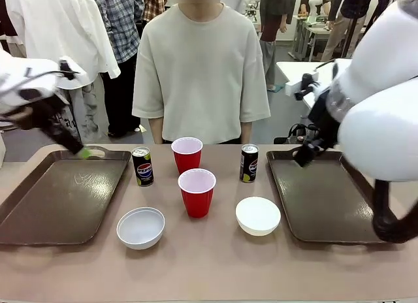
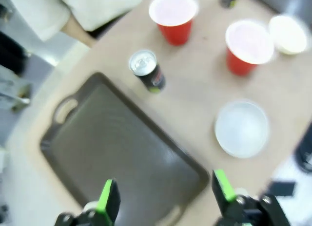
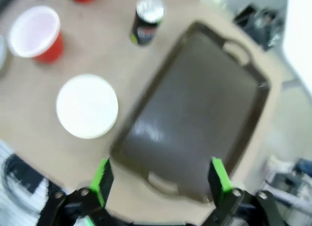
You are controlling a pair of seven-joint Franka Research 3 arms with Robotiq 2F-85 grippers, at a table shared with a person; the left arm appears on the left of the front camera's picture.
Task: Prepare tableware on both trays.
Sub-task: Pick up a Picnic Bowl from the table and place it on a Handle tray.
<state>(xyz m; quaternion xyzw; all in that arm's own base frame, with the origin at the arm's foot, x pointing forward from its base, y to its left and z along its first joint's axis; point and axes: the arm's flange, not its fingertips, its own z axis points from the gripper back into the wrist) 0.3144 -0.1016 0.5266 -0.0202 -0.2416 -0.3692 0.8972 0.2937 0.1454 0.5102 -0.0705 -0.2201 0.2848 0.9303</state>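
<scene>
Logged left end effector [image 2: 165,194] above left tray [image 2: 117,148], fingers wide apart. Logged right end effector [image 3: 160,179] above right tray [image 3: 195,104], fingers likewise apart. Found both trays flat on surface [image 1: 209,270], one at each side. Spotted Pepsi can [image 1: 143,166] upright just beside left tray and second can [image 1: 249,162] upright just beside right tray. Saw far red cup [image 1: 187,154] and near red cup [image 1: 196,192] upright in middle, close together. Noted left bowl [image 1: 140,227] and right bowl [image 1: 258,215] nearer robot, well apart, flanking near red cup. Saw person [image 1: 201,68] standing at far side.
</scene>
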